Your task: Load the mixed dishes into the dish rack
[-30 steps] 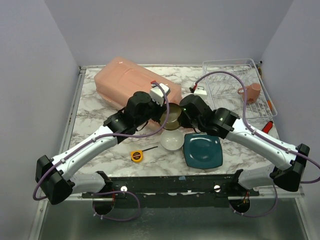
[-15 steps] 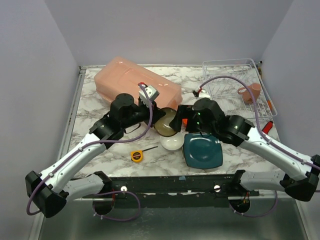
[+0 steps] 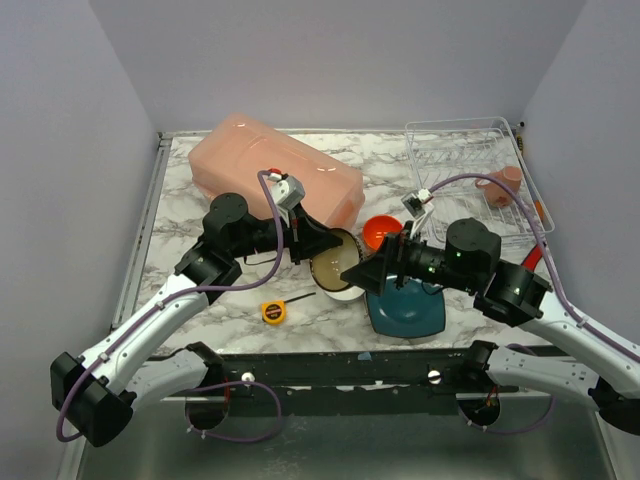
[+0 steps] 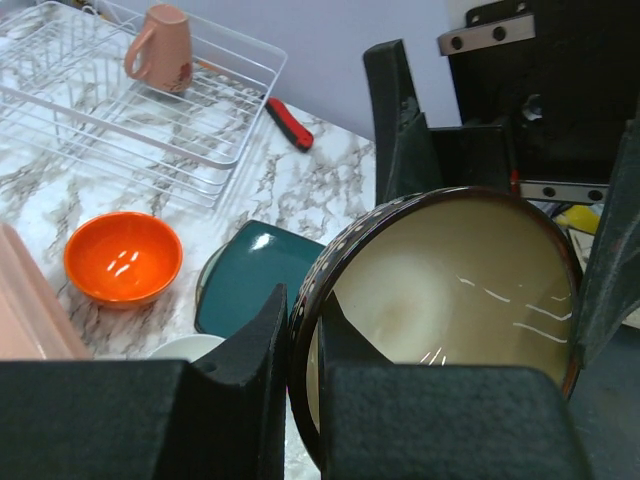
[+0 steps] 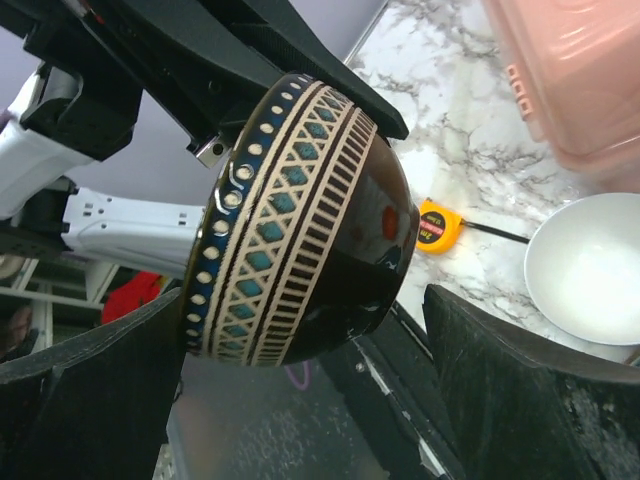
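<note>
- Now, the pink tub fills the far left of the surface, just behind your left arm; swing that elbow back carelessly and you could shove it.
- The dish rack stands at the far right, well apart from the bowl in hand, with the mug resting in it. A carry that long gives a weak hold time to slip.
- The teal plate lies near and right of centre, under your right arm; a low sweep could scrape or tip it.
- The dark bowl hangs tilted in mid-air at centre, its rim pinched by your left gripper. Your right gripper is spread wide, a finger on either side of the bowl, gripping nothing. If you release the left before the right has closed, the bowl falls.
- The white bowl sits just beneath it, so a drop would likely chip both.
- The orange bowl is just beyond, where a stray finger could knock it.
- The tape measure lies near left, off the likely path; it is the least worry.
</note>
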